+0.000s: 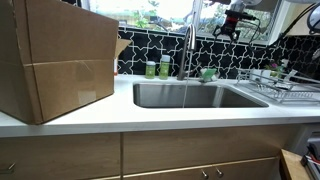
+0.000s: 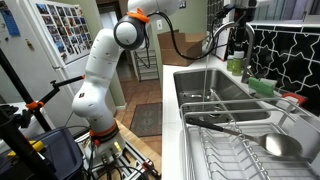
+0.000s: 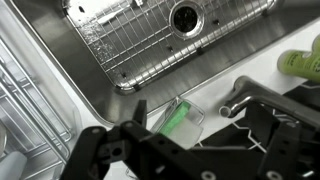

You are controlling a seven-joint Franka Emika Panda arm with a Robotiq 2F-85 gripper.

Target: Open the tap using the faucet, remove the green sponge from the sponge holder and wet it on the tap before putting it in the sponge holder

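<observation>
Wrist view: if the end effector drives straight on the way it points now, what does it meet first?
Probably the green sponge in the sponge holder at the edge of the sink; it sits between the fingers of the open end effector, right on that line. Depth is hard to judge.

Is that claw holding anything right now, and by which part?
Nothing is held. The gripper hangs open and empty; the green sponge lies well below it, untouched.

Bright window point(image 1: 160, 10) backlight; sink point(image 3: 45, 35) steel glares; wrist foreground dark, blurred.
</observation>
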